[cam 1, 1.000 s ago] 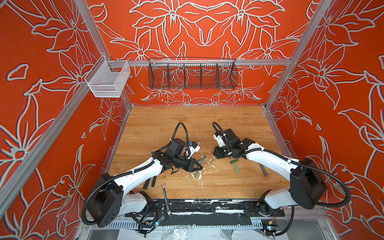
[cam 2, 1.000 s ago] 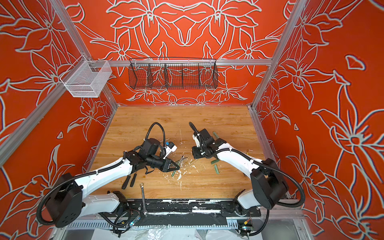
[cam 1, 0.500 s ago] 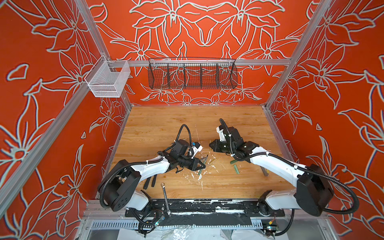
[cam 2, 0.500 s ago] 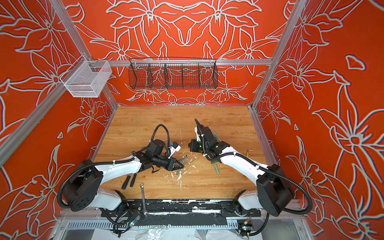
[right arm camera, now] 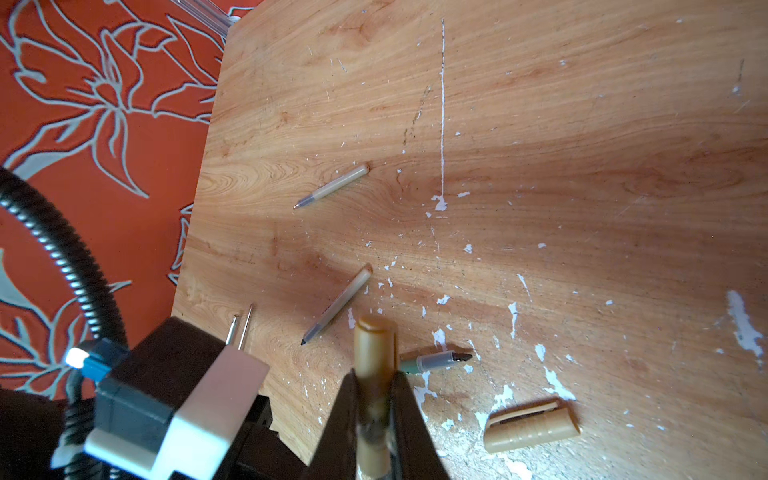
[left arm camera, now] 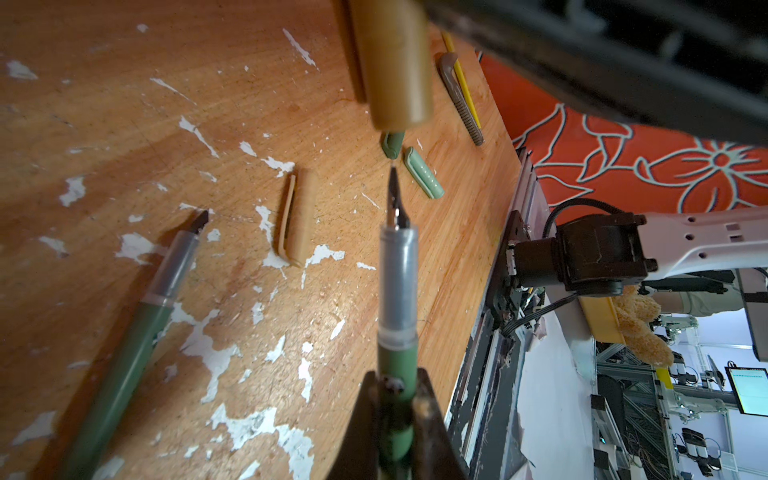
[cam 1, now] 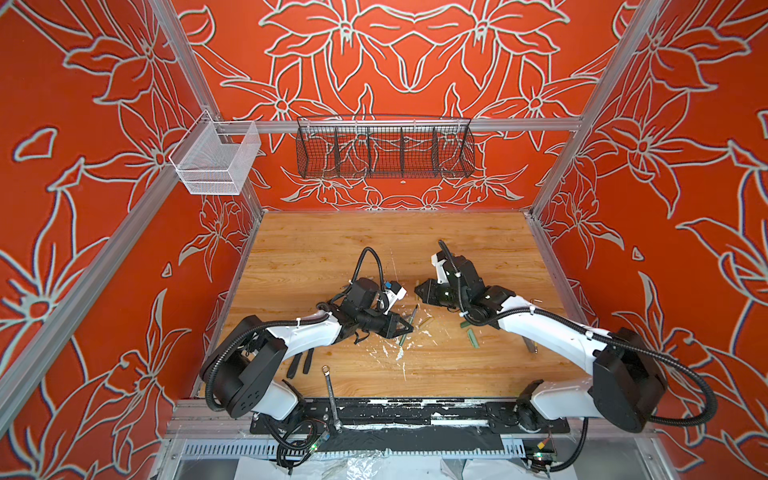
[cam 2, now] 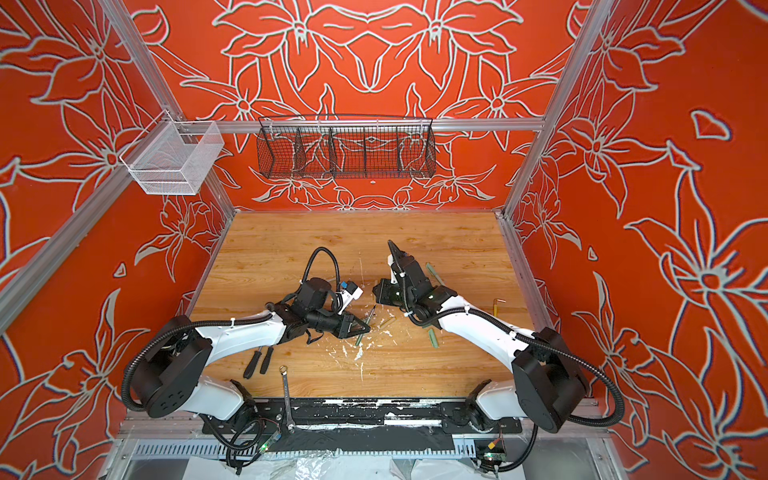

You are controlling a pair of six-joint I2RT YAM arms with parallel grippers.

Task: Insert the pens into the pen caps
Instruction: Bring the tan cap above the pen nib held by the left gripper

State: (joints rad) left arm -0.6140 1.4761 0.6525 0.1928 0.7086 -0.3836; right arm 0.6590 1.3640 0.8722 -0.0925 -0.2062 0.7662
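– The green pen [left arm camera: 397, 291], where is it?
– In the left pincer [left arm camera: 395, 399], which is pressed together on the green barrel. The grey front part and the dark pointed tip stick out past the fingers, up off the worktop [left arm camera: 104, 104].
– And the right pincer [right arm camera: 374, 399]?
– It pinches a tan cap [right arm camera: 374, 345] across its body, and the cap is also lifted clear of the wood. In the left wrist view the cap's free end faces the pen's tip. The tip points at it from near by, with a gap between them, so the pen is not inside. Whether that end is the cap's mouth I cannot tell.
– What do the top views give?
– In both top views the two arms meet near the middle of the worktop. The left pincer [cam 1: 409, 330] is nearer the front edge, and the right pincer [cam 1: 417, 289] is just behind it.
– What lies loose?
– A second green pen [left arm camera: 137, 316] lies flat and uncapped on the white-flecked wood, with a second tan cap [left arm camera: 297, 216] beside its tip. Two sage-green caps [left arm camera: 424, 172] lie close together beyond that. The right wrist view shows two beige pens [right arm camera: 332, 187], both uncapped and apart from each other.
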